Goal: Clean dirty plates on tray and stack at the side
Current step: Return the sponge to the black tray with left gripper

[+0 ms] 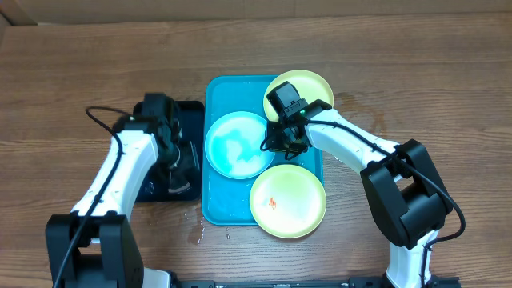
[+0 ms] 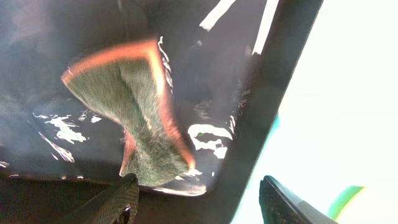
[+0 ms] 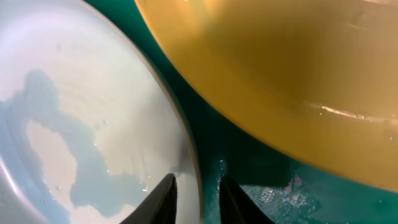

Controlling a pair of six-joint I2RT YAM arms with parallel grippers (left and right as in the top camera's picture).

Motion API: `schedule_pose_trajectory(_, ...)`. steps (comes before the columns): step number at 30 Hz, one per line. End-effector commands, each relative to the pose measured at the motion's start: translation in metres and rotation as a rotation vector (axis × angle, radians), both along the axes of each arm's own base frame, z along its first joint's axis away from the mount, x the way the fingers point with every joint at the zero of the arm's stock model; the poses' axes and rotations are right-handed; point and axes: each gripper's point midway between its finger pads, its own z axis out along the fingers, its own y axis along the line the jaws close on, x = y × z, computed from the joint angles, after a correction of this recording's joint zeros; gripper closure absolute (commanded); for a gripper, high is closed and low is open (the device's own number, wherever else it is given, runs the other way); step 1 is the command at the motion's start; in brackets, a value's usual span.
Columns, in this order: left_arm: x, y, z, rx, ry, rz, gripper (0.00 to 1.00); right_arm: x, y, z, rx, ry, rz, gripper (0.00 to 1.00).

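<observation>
A light blue plate [image 1: 236,144] lies wet on the left of the turquoise tray [image 1: 214,200]. A lime-green plate [image 1: 308,86] sits at the tray's far right corner, partly over the rim. A second lime-green plate [image 1: 292,204] with an orange smear lies at the near right. My right gripper [image 1: 282,142] is part open astride the blue plate's right rim. In the right wrist view its fingers [image 3: 198,193] have the blue plate's [image 3: 62,93] rim between them, with the green plate [image 3: 280,74] above and the tray [image 3: 249,180] below. My left gripper [image 1: 180,172] is open and empty.
A dark navy tray [image 1: 192,112] lies left of the turquoise tray. A green sponge with an orange edge [image 2: 137,118] lies in the dark tray [image 2: 62,37], just ahead of my open left fingers [image 2: 199,199]. Water drops lie on the wooden table [image 1: 200,232] by the turquoise tray's near left corner.
</observation>
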Motion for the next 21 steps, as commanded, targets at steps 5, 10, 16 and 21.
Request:
schedule_pose_trajectory(5,0.025,-0.005,0.129,-0.038,-0.343,-0.015,0.33,-0.003,0.001,-0.002,0.002,0.005,0.004,0.74)
schedule_pose_trajectory(10,0.009,-0.004,0.182,-0.041,-0.515,-0.018,0.29,-0.001,0.002,-0.005,0.003,0.003,0.004,0.82)
schedule_pose_trajectory(16,-0.013,0.006,0.206,0.01,-0.593,-0.001,0.02,-0.003,0.002,-0.012,-0.005,0.016,0.004,0.84)
schedule_pose_trajectory(21,-0.02,0.009,0.206,0.032,-0.585,0.0,0.0,-0.004,0.001,-0.015,-0.01,0.024,0.004,0.96)
